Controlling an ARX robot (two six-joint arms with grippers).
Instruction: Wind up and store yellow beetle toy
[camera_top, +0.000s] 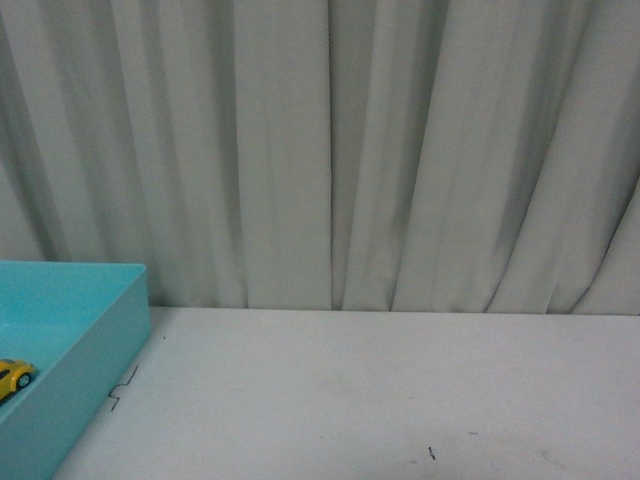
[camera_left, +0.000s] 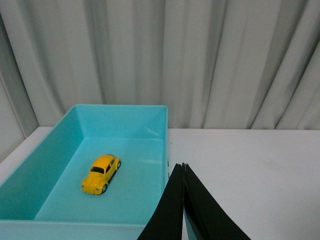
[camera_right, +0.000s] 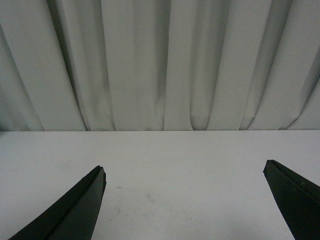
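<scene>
Front view: the small glossy yellow beetle toy sits inside the turquoise plastic bin at far left. Left wrist view: the left gripper is pressed closed and empty; withdraw clear of the bin wall. Right wrist view: the right gripper is spread wide, holding nothing.

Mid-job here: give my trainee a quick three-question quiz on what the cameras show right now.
1. True or false: the car lies inside the bin.
2. Which gripper has its fingers together: A) left B) right C) both?
3. Fill in: behind the table hangs a pale ____.

Key: 1 true. 2 A; the right one's fingers are wide apart and hold nothing. 3 curtain.
</scene>
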